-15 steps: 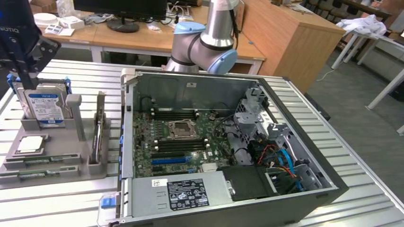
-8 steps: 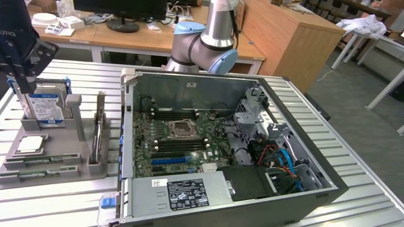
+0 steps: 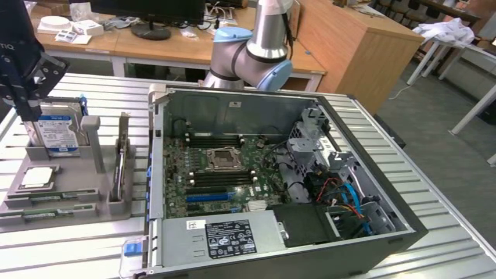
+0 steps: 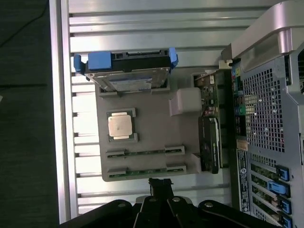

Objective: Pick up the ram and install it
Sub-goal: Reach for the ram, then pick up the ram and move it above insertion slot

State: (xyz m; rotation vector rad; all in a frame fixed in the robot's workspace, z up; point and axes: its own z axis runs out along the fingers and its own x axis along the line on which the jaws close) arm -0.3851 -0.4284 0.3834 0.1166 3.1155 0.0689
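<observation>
Two ram sticks, thin and green, lie flat in slots of the grey holder tray [image 3: 78, 189] at the exterior view's left: one ram stick [image 3: 50, 199] [image 4: 145, 152] and a second ram stick [image 3: 46, 214] [image 4: 145, 170] beside it. My black gripper [image 3: 29, 113] [image 4: 160, 183] hangs above that tray, over the ram sticks' end, with its fingers shut together and nothing between them. In the wrist view the fingertips sit just off the tray's edge, close to the nearer stick. The open computer case [image 3: 364, 244] holds the motherboard [image 3: 182, 174] with black memory slots [image 3: 220, 139].
On the tray also stand a hard drive in a blue caddy [image 3: 58, 131] [image 4: 126, 69], a CPU [image 3: 37, 176] [image 4: 119, 127] and an upright expansion card [image 3: 122, 160] [image 4: 209, 142]. The slatted metal table [image 3: 69, 250] carries everything. Desks and a monitor stand behind.
</observation>
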